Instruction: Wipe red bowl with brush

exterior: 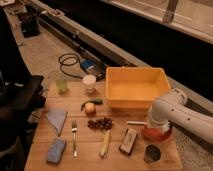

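The red bowl (159, 134) sits near the right front of the wooden table, and only its front rim shows under my arm. My gripper (150, 125) is at the end of the white arm, low over the bowl's left side. A thin white handle, the brush (135, 122), sticks out to the left from the gripper, level with the bowl's rim. Its darker end is hidden behind the arm.
The big yellow tub (135, 87) stands just behind the bowl. A black-and-white block (129, 140) and a dark cup (151, 153) lie close in front. Further left are a pale stick-shaped item (105, 144), a dark cluster of small pieces (101, 123), a fork (74, 137), a blue sponge (56, 150) and a grey cloth (56, 120).
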Motion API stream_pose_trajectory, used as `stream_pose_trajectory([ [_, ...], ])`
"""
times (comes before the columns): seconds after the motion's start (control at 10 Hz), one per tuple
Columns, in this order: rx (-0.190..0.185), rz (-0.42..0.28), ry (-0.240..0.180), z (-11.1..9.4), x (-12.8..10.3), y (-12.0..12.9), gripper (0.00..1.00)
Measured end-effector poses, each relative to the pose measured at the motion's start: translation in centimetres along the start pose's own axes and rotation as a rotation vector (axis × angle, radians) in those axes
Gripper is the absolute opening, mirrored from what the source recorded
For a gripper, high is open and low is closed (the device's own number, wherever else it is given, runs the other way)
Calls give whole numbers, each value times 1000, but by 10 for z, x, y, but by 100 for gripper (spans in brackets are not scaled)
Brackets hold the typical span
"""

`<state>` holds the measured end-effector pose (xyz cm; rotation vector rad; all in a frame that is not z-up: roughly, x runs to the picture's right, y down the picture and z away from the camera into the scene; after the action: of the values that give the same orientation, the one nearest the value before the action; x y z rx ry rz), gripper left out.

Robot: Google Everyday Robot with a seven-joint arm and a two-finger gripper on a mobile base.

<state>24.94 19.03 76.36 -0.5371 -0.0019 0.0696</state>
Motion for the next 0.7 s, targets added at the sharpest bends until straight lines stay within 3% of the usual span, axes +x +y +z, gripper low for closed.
stream_pose_trajectory([
  [0.3,-20,73,42,25,39,-11,0],
  [0.5,-17,80,49,29,43,-19,0],
  [0.7,-11,73,42,30,33,-19,0],
])
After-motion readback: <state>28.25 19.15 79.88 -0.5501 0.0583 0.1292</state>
